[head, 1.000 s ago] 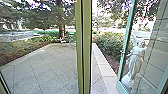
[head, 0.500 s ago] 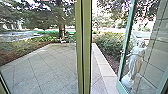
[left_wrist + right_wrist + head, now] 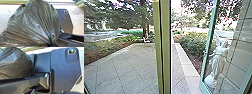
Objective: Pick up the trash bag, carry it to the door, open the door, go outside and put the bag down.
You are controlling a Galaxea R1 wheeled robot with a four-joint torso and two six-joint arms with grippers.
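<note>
In the head view, the glass door with a pale green frame stands open at the right, its handle on the edge. A green post separates the opening from a glass pane at the left. The dark trash bag is large in the left wrist view. Its neck is gathered tight at my left gripper, which is shut on it. In the right wrist view the same bag hangs beyond the jointed bar, up against the robot's dark plate.
A paved yard lies outside, with a pale stone border and bushes beyond the opening. A white statue stands behind the door's glass, near a tiled wall. A tree trunk rises farther off.
The green post now stands farther left in the head view, and the opening beside it looks wider. The open door at the right shows almost no shift.
</note>
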